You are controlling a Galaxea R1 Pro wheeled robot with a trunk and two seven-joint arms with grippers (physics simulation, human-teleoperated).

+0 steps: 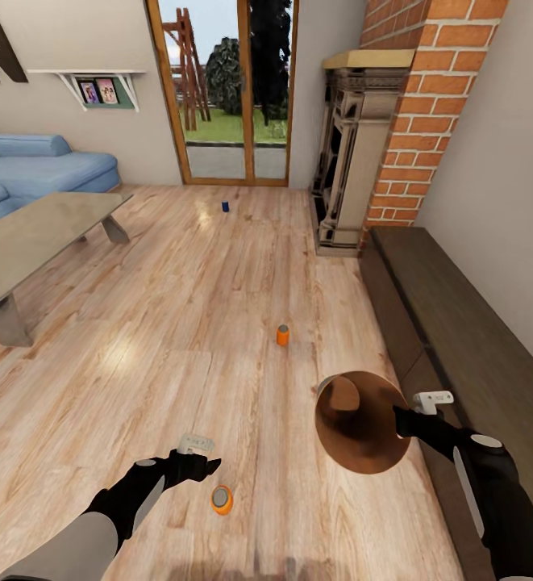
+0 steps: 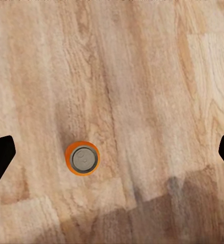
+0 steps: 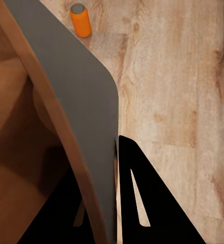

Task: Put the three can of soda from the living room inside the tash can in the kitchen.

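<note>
One orange can of soda (image 1: pixel 222 499) stands upright on the wood floor just below my left gripper (image 1: pixel 204 466), grey top up. In the left wrist view that can (image 2: pixel 82 158) sits between the widely spread fingertips (image 2: pixel 1 155), nearer one of them; the left gripper (image 2: pixel 112 152) is open and above it. A second orange can (image 1: pixel 282 334) stands mid-floor, also seen as the can (image 3: pixel 81 20) past the bin. The dark blue can (image 1: pixel 225 206) stands far off near the glass doors. My right gripper (image 1: pixel 405 419) is shut on the rim of the tash can (image 1: pixel 361 420), held tilted, copper inside showing; its grey wall (image 3: pixel 76 86) is pinched between the fingers (image 3: pixel 142 203).
A low grey table (image 1: pixel 32 234) and blue sofa (image 1: pixel 32 165) stand at the left. A dark low bench (image 1: pixel 460 323) runs along the right wall, with the brick fireplace (image 1: pixel 355 153) behind it. Wood-framed glass doors (image 1: pixel 234 89) are at the back. Open floor lies between the cans.
</note>
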